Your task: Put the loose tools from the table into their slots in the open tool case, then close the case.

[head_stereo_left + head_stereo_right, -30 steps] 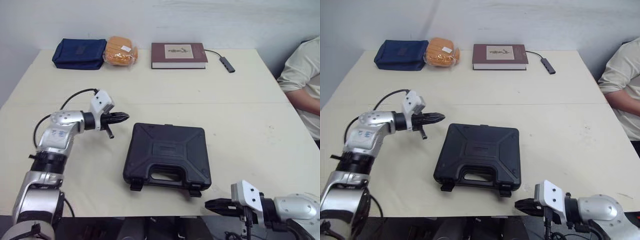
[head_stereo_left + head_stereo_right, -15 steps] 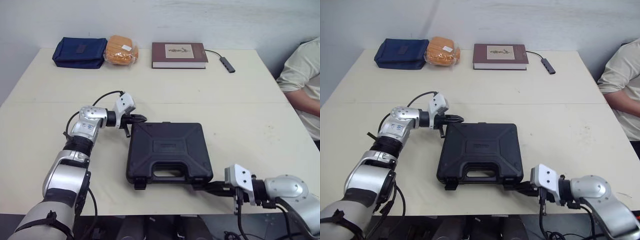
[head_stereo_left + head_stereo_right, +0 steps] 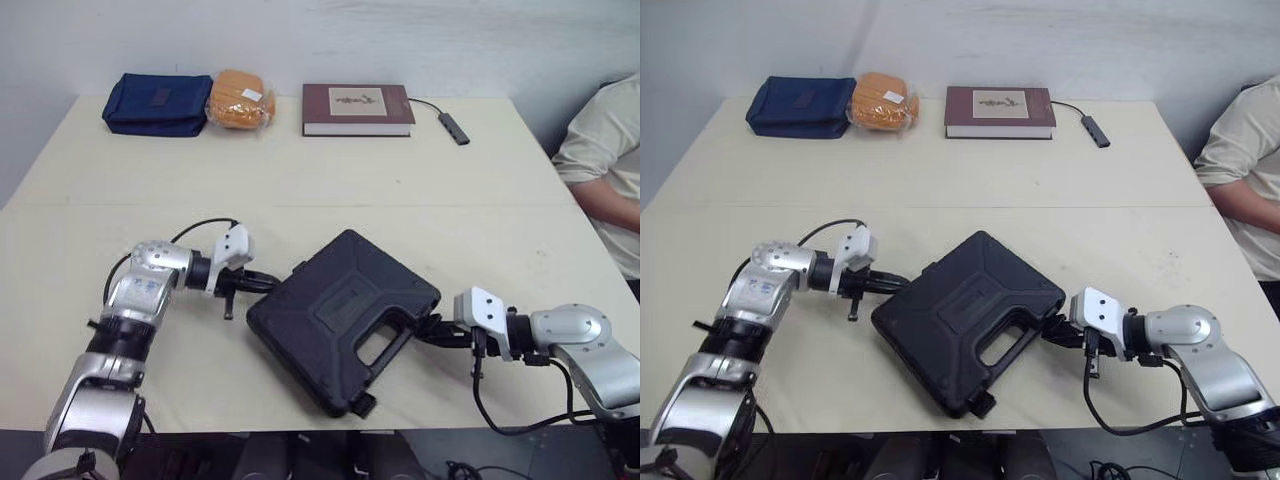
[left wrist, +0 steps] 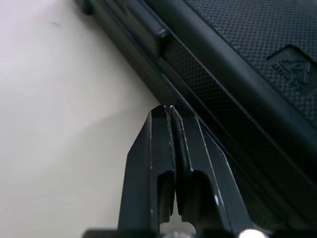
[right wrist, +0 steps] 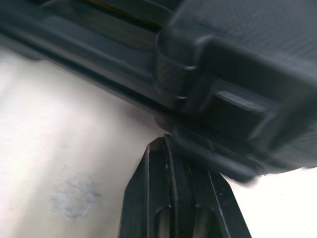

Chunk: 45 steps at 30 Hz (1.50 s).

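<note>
Left eye view: black case (image 3: 345, 315), lid down, askew on the worktop (image 3: 300, 190), braced from both sides.
Right tool (image 3: 428, 330) closed, tips at the handle edge; left tool (image 3: 268, 285) closed, tips against the opposite wall. Push low and evenly, probably to turn it on the worktop; book (image 3: 358, 109) well apart beyond.

Blue pouch (image 3: 158, 104), orange packet (image 3: 240, 100) and book (image 3: 358, 109) sit far back.
</note>
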Motion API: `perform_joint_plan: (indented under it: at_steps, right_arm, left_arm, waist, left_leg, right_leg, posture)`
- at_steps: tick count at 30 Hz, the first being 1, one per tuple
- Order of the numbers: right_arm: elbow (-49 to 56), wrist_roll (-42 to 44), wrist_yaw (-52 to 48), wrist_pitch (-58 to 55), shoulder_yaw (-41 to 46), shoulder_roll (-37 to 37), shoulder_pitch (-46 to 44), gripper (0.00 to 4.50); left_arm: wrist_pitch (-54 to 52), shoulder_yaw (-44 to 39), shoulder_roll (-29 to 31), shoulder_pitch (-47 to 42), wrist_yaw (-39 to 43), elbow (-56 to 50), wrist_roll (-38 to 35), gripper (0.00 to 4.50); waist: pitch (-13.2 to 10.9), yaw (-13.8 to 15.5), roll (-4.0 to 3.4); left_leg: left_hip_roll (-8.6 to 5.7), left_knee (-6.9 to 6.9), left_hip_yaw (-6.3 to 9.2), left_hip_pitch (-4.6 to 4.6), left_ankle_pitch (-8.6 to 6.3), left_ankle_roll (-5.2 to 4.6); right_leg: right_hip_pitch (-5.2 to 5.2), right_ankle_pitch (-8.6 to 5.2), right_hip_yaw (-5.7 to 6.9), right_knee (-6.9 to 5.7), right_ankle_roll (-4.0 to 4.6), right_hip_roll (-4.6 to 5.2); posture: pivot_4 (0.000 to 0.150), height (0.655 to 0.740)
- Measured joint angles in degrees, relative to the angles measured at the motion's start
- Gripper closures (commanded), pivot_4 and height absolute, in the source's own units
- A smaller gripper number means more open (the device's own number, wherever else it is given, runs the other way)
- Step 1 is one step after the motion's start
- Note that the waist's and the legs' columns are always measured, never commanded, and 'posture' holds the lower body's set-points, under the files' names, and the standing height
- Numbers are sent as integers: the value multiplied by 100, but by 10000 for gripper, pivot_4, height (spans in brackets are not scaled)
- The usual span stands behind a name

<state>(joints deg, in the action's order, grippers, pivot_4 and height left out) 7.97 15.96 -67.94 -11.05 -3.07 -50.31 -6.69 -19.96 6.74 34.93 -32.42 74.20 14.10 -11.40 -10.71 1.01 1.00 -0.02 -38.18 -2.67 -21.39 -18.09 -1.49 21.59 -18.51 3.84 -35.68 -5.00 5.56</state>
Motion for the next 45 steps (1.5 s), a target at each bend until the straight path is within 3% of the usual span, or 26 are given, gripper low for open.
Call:
perform_joint_plan:
  at_steps: [4,9,15,19,25,32,45]
  right_arm:
    - [-9,-4,63,79,173,-25,201,45000]
    - [383,86,408,-231,832,-115,839,45000]
    - [1219,477,1005,-1071,1754,-32,1564,45000]
    - [1796,613,1593,-1554,1958,294,1777,45000]
    - [2317,607,2205,-2015,1892,549,1877,45000]
    - [2565,598,2599,-2350,1650,623,1855,45000]
    - [2798,800,2640,-2752,1660,563,1591,45000]
  left_arm:
    - [-394,-201,-2,252,-355,-745,-247,44329]
    - [-1075,-507,-36,-212,-677,-1197,-737,44329]
    - [-1296,-189,-795,-1238,-823,-1271,-1033,44329]
    - [-827,594,-1640,-1761,-775,-499,-722,44329]
    - [121,1362,-2311,-2294,-456,1036,-105,44329]
    - [1294,1786,-2703,-2721,-287,2302,634,44329]
    - [2649,1925,-2993,-2856,-453,2784,1324,44329]
  waist:
    - [0,37,0]
    - [0,39,-1]
    - [0,53,-1]
    - [0,52,-1]
    - [0,36,-1]
    - [0,58,-2]
    - [9,59,6]
  left_leg:
    - [0,1,6,-1,-1,1]
    - [-3,3,6,0,0,2]
    - [-9,2,8,1,1,1]
    - [-10,2,6,0,4,3]
    - [-9,4,-6,5,8,5]
    - [-11,4,-5,4,5,-2]
    - [-10,3,1,13,-1,-13]
  right_leg:
    - [0,0,1,8,1,2]
    - [-3,0,3,8,1,4]
    - [-13,2,9,1,-3,0]
    - [-10,2,10,2,-4,-6]
    - [-1,1,-3,8,-4,-11]
    - [-3,1,-3,13,-4,-4]
    - [-15,1,-4,15,-4,1]
  posture:
    - [1500,7400]
    - [1500,7400]
    - [1500,7400]
    - [1500,7400]
    - [1500,7400]
    - [1500,7400]
    - [1500,7400]
